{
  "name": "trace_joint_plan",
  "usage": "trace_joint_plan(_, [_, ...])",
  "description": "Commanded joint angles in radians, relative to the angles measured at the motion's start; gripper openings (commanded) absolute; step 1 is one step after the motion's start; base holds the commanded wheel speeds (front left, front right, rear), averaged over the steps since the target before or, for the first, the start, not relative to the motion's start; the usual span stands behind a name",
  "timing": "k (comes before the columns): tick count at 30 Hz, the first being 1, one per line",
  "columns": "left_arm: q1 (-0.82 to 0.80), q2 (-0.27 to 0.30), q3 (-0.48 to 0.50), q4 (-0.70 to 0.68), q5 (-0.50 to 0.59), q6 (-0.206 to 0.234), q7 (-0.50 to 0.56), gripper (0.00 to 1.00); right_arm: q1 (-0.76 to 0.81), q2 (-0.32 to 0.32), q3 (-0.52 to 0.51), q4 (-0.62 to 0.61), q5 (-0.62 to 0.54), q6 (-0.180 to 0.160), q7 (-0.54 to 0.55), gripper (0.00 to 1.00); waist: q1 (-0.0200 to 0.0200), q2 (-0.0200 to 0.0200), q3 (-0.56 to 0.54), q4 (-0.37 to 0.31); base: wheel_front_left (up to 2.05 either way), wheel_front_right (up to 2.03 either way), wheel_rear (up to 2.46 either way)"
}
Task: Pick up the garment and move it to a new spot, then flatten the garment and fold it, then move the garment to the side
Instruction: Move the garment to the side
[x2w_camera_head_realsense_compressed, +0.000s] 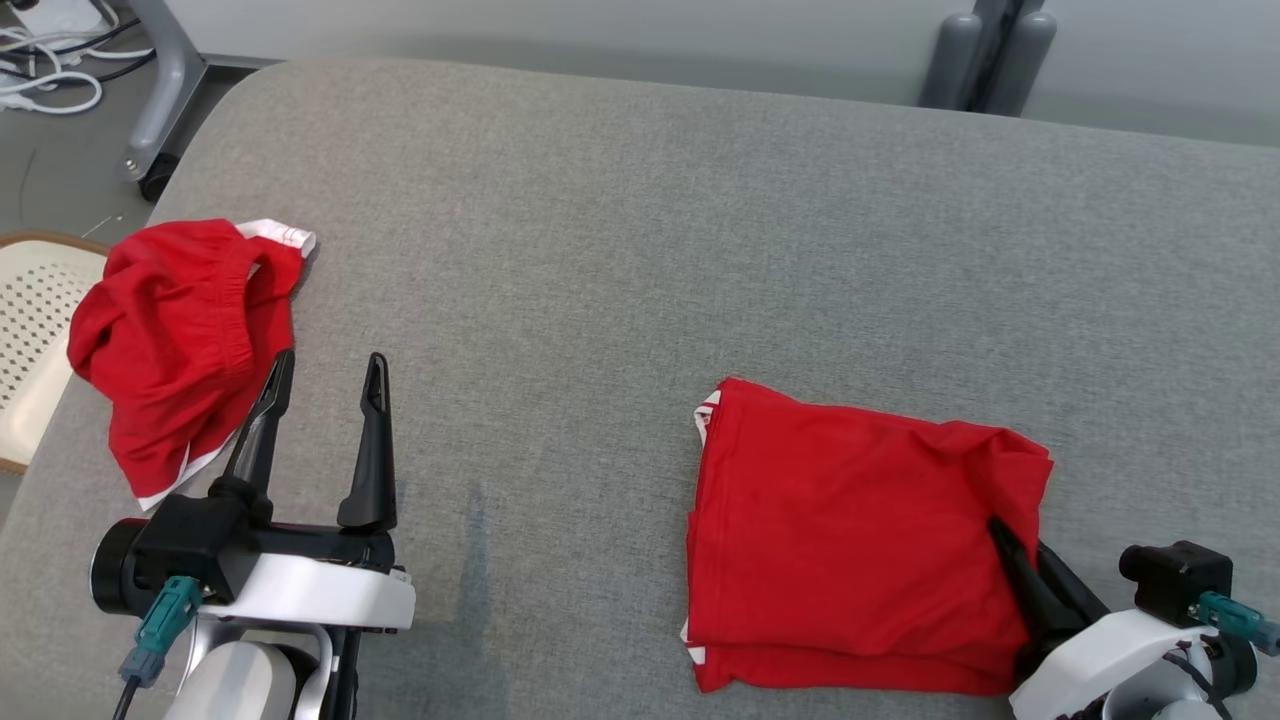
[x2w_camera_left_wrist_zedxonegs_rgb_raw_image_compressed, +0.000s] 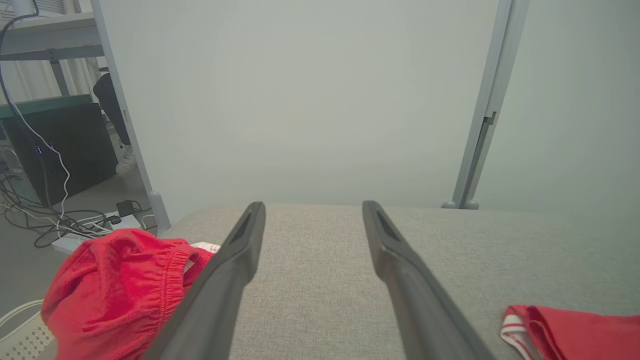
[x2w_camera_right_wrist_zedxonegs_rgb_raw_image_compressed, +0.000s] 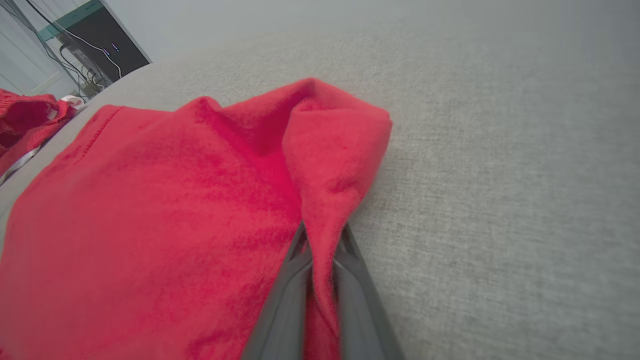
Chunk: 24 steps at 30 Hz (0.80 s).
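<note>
**Progress of the fold-and-set-aside task.** The folded red knit garment lies as a flat, roughly rectangular, layered packet on the near right part of the grey woven-cloth work surface. Stacked edges with white trim show at its left side and along its near edge, so the pick-up, the relocation, the flattening and the folding all appear complete.

The right gripper enters from the lower right. Its two dark fingers are pinched together on a raised ridge of red cloth at the packet's right-hand edge, and the right wrist view shows the fabric clamped between them. Beyond the fingers the far right corner stands lifted and rumpled, while the rest of the packet rests flat on the surface. The last step, moving the garment to the side, is therefore judged to be prepared but not yet carried out. A pull from this single edge grip could drag the upper layers and loosen the fold.

The left gripper has its jaws wide apart and holds nothing. It sits over the surface, well apart from the packet and just beside a crumpled red garment with an elastic waistband and white trim at the left edge. In the head view its left finger overlaps that garment's border; whether they touch cannot be told.
</note>
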<state>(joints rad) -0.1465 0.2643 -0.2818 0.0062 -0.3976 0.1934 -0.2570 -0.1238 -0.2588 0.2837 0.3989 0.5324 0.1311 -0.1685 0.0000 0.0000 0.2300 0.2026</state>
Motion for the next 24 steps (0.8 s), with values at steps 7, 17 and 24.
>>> trace_joint_plan(7, [0.036,0.011,0.011,-0.012,0.009,0.009,-0.006,1.0,-0.012,-0.056,0.031,-0.036,-0.01,0.0,-0.02,0.0,0.0,0.0,-0.04,-0.087,0.0,0.0,0.0])
trace_joint_plan(17, [0.03,0.006,-0.011,-0.025,0.013,0.007,0.004,1.0,-0.051,-0.096,0.042,-0.081,-0.023,0.0,-0.015,0.0,0.0,0.0,-0.044,-0.238,0.0,0.0,0.0])
trace_joint_plan(24, [0.004,0.014,-0.02,-0.041,0.023,0.011,0.009,1.0,-0.136,-0.124,0.095,-0.071,-0.009,0.0,-0.03,0.0,0.0,0.0,-0.007,-0.316,0.0,0.0,0.0])
